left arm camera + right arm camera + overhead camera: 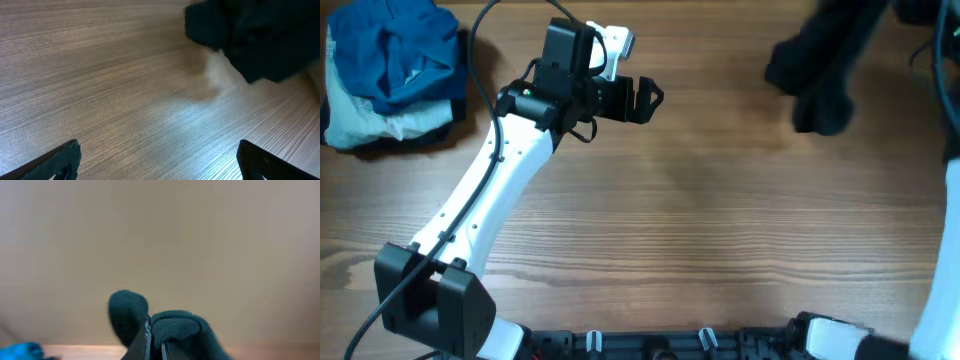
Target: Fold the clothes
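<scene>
Overhead view is showing the black clothes [817, 62] as a dark, blurry lump at the far right end of the table [720, 210]. Part of the lump is running off the top edge of the picture, and it is too fuzzy to make out its shape. The right arm [935, 290] is peeking in only at the right edge, so most of it is cut off.

The right pincer [155, 342] is squeezing shut. In the right wrist view black cloth is bunching right over it, so the fingers are hiding and only a thin grey edge is showing. It is looking like it is holding the black clothes. Behind the cloth a plain tan wall [200, 240] is filling the picture, all soft and blurry.

The left pincer [653, 97] is hanging wide open over bare wood, holding nothing, well apart from the black clothes. In the left wrist view only its two dark tips are poking in at the bottom corners.

The table is showing light brown wood with long grain lines. At its far left end a bright blue cloth [405, 45] is lying crumpled on a pale cloth [360, 120], and the left edge is cutting off the pile
</scene>
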`<action>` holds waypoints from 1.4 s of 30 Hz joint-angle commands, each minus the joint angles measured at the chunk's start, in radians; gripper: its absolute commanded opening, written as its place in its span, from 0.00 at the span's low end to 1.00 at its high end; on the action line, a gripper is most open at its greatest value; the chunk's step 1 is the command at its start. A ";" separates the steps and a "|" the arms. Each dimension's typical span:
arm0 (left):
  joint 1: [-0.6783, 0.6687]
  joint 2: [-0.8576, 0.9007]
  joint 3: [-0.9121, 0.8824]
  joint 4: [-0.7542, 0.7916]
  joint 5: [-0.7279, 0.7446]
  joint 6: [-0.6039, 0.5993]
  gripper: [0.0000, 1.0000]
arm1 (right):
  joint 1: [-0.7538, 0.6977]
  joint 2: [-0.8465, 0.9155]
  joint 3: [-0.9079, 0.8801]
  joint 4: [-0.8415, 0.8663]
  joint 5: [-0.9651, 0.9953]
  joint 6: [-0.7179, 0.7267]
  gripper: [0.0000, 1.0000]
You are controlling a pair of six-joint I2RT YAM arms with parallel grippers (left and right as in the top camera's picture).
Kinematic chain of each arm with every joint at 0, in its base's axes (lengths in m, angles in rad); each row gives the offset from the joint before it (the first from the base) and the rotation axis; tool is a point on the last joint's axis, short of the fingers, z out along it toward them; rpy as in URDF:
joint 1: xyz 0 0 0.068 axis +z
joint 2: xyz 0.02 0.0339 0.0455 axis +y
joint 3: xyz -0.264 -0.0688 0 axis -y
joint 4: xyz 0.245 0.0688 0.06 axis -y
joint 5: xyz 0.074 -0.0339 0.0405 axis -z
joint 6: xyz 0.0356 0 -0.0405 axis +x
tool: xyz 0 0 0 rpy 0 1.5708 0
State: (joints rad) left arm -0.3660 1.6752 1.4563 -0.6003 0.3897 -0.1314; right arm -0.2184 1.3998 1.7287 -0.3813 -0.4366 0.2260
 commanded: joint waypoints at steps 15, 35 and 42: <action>-0.003 -0.160 0.018 -0.181 0.185 0.177 1.00 | 0.311 -0.053 0.079 0.027 0.022 0.064 0.04; -0.052 0.113 0.018 0.164 0.357 0.229 0.99 | 0.311 -0.076 0.079 -0.048 -0.253 0.030 0.04; -0.051 0.122 0.018 0.177 0.373 0.229 0.04 | 0.311 -0.091 0.079 -0.072 -0.253 0.003 0.04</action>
State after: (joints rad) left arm -0.4133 1.7973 1.4582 -0.4355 0.7269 0.0818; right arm 0.0895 1.3426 1.7718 -0.4530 -0.6662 0.2592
